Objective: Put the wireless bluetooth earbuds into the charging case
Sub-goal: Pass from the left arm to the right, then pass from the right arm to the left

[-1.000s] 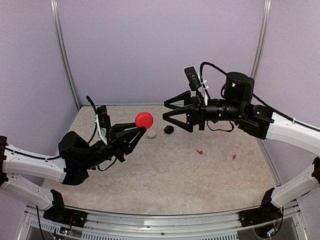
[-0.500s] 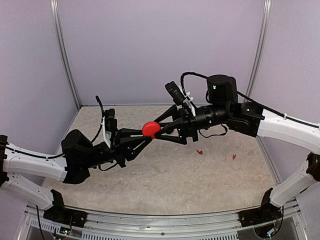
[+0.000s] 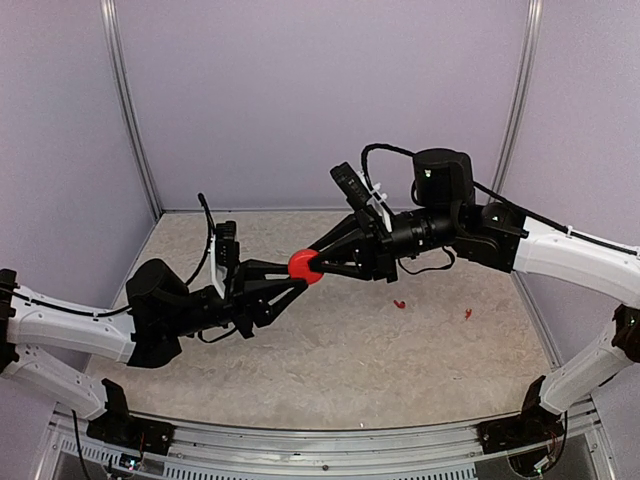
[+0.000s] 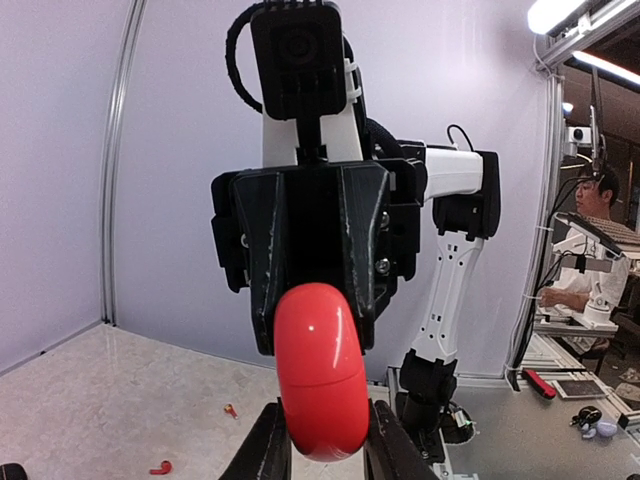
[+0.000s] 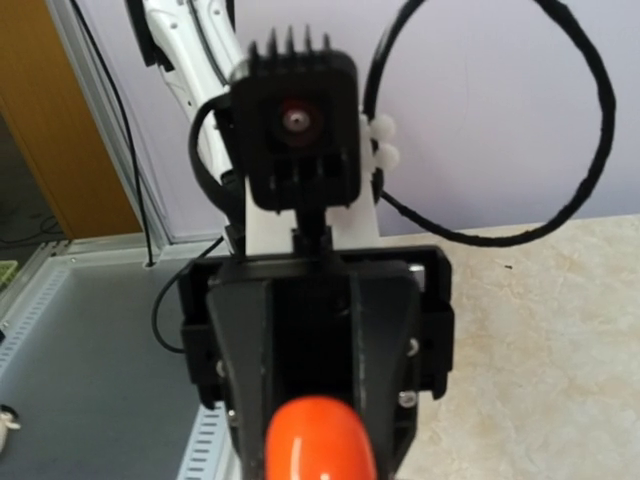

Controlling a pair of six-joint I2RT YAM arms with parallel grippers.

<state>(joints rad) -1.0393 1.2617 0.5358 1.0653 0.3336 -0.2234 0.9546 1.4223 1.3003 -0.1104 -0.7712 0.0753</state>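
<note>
A red charging case (image 3: 304, 266), closed, is held in the air over the middle of the table between both arms. My left gripper (image 3: 297, 273) is shut on its lower half (image 4: 320, 400). My right gripper (image 3: 313, 263) reaches in from the right. In the left wrist view its fingers (image 4: 258, 290) press on either side of the case's upper half. In the right wrist view the case (image 5: 320, 440) sits at the bottom edge in front of the left gripper's body. Two red earbuds (image 3: 399, 303) (image 3: 467, 314) lie on the table to the right.
The speckled table (image 3: 330, 350) is walled by lilac panels at the back and both sides. In the left wrist view the earbuds (image 4: 231, 410) (image 4: 160, 467) lie low on the left, and a dark object (image 4: 8, 472) shows at the bottom left corner.
The right gripper swung left to the raised red case and closed its jaws round the top. The left gripper carried the case slightly right and lower.
</note>
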